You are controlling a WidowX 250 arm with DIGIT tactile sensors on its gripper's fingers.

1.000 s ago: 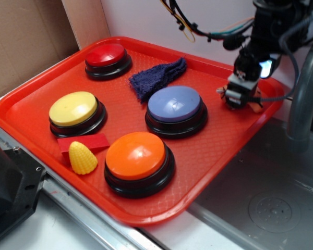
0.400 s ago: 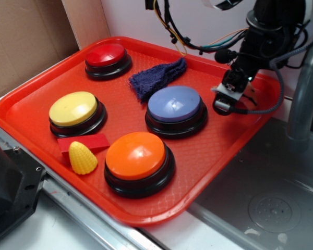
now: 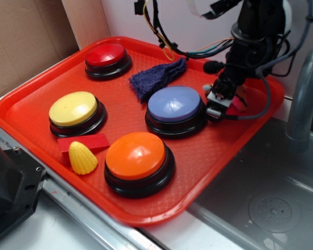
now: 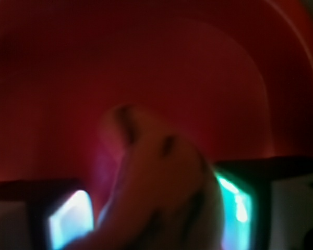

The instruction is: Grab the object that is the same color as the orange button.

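Observation:
The orange button [image 3: 138, 156] sits at the front of the red tray [image 3: 36, 88]. My gripper [image 3: 219, 104] hangs low over the tray's right side, just right of the blue button. In the exterior view only a reddish-orange bit of the plush tiger toy [image 3: 237, 104] shows beside the fingers. In the wrist view the tiger toy [image 4: 156, 172], orange with dark stripes, fills the space between my lit finger pads [image 4: 68, 221], and my gripper [image 4: 156, 219] is shut on it. The view is blurred.
A blue button [image 3: 175, 104], yellow button [image 3: 73, 108], red button [image 3: 107, 56] and dark blue cloth [image 3: 156, 75] are on the tray. A yellow corn cob [image 3: 82, 158] and red block [image 3: 88, 141] lie front left. A metal sink [image 3: 261, 203] and faucet pipe [image 3: 305, 94] are at the right.
My gripper has moved left and toward the blue button, away from the tray's right rim, with the tiger toy between its fingers.

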